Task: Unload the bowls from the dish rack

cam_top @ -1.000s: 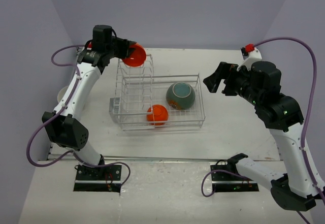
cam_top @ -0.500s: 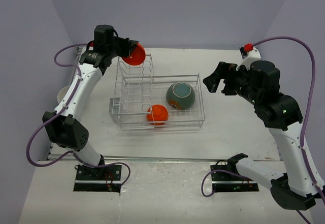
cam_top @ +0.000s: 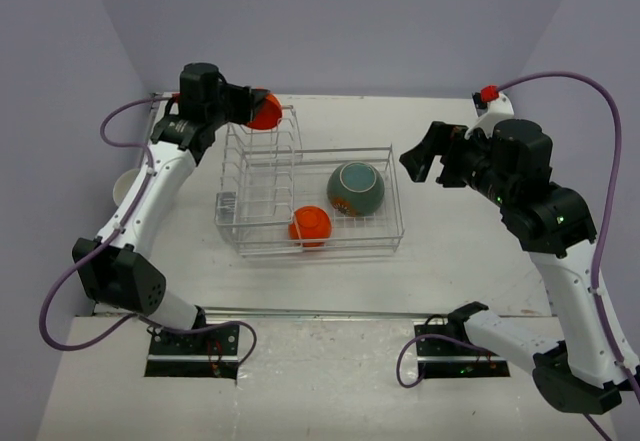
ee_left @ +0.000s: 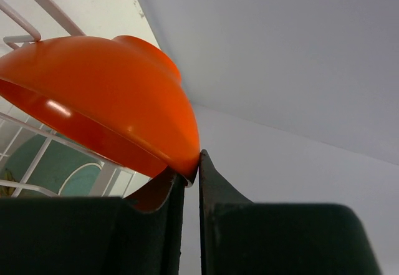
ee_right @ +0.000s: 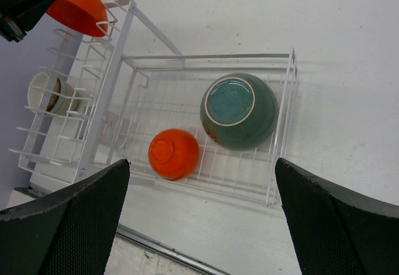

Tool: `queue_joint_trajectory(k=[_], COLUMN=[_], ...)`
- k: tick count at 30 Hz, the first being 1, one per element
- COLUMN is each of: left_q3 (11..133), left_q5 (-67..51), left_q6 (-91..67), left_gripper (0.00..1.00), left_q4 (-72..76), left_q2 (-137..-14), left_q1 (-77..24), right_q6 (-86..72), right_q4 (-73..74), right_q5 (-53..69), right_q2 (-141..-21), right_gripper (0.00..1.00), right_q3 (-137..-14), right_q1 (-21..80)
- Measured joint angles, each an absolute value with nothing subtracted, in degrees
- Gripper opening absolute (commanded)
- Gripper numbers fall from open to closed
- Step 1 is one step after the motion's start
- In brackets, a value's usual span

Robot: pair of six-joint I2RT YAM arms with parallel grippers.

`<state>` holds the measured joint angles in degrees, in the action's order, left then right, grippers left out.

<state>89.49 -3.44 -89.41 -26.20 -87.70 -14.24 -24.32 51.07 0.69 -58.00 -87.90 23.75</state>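
Observation:
The white wire dish rack (cam_top: 345,246) stands mid-table, its tall plate slots at the left end. My left gripper (cam_top: 247,107) is shut on the rim of an orange bowl (cam_top: 265,111) and holds it above the back of the slots; the bowl fills the left wrist view (ee_left: 100,94). A second orange bowl (cam_top: 310,226) lies upside down in the basket beside the large teal bowl (cam_top: 355,188). My right gripper (cam_top: 428,156) is open and empty, high to the right of the rack. A cream and pale green bowl stack (ee_right: 47,93) shows beyond the slots in the right wrist view.
The cream bowl stack (cam_top: 124,187) sits at the table's left edge, partly hidden by my left arm. A red knob (cam_top: 490,94) is at the back right. Purple walls close in the table on three sides.
My left gripper has barely moved the orange bowl, which is still above the top of the plate slots. The right arm has not moved.

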Motion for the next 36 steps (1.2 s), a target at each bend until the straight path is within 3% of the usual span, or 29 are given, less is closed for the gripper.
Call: queue_joint_trajectory(k=[18, 28, 36], left_q3=[83.1, 87.9, 91.5], left_q5=[-0.8, -1.1, -0.5], left_q6=[-88.8, -85.9, -84.1], left_gripper=[0.0, 0.0, 0.0], left_q4=[-22.7, -21.8, -22.1], left_q2=[-82.8, -88.1, -90.4], left_q1=[-14.6, -17.3, -18.5], right_q6=[-23.5, -23.2, -23.7], right_q4=[51.3, 51.4, 49.7], right_q5=[1.0, 1.5, 8.9], right_q2=[-58.0, -57.8, -59.4], right_gripper=[0.99, 0.99, 0.94], right_q3=[-87.9, -87.9, -87.2], right_q1=[23.7, 23.7, 23.7])
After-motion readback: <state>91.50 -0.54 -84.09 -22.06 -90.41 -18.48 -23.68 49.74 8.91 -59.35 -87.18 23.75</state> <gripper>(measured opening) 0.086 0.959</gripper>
